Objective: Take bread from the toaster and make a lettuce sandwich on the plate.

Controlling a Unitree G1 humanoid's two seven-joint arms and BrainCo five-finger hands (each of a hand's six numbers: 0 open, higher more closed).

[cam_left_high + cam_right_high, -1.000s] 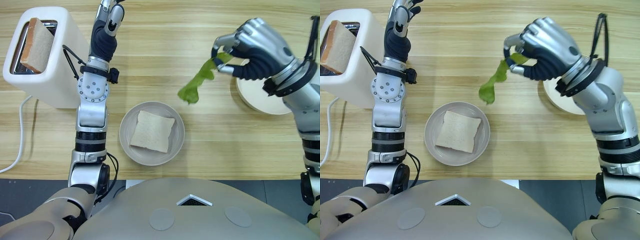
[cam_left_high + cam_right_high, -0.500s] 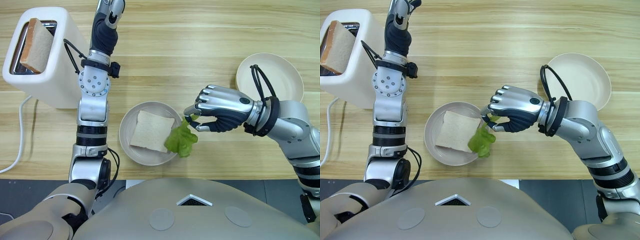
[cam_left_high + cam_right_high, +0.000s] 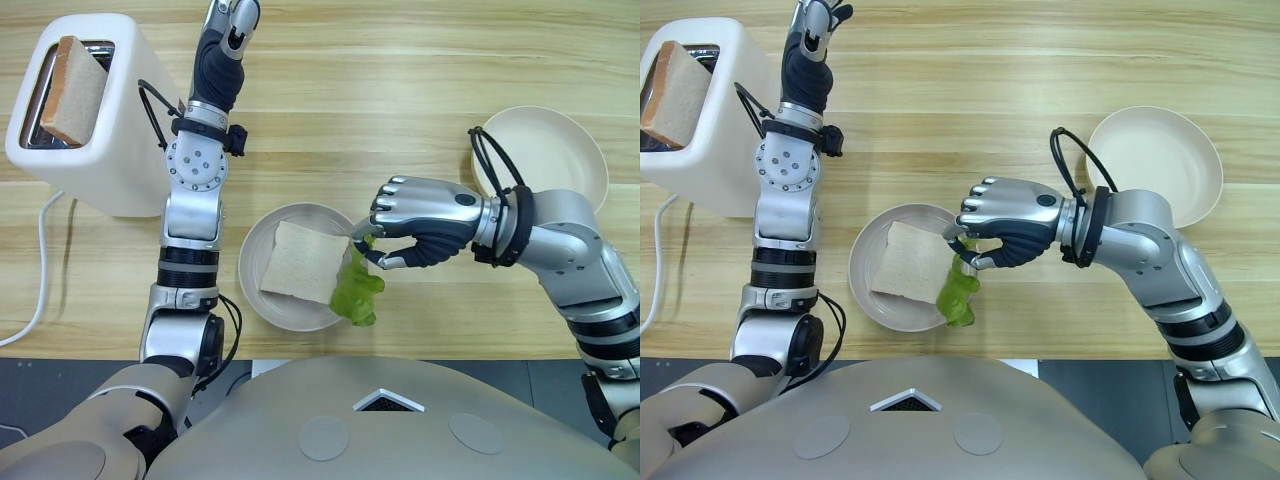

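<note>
The lettuce (image 3: 358, 290) is pinched in the curled right hand (image 3: 425, 222) at the rim of the plate (image 3: 244, 270), next to be shifted onto the bread (image 3: 300, 262) and released

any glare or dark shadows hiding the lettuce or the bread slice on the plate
Left eye view: even light, no glare on the lettuce or the bread slice; small bright highlights only on the right hand. Right eye view: same, though the toaster is cut by the left edge.
</note>
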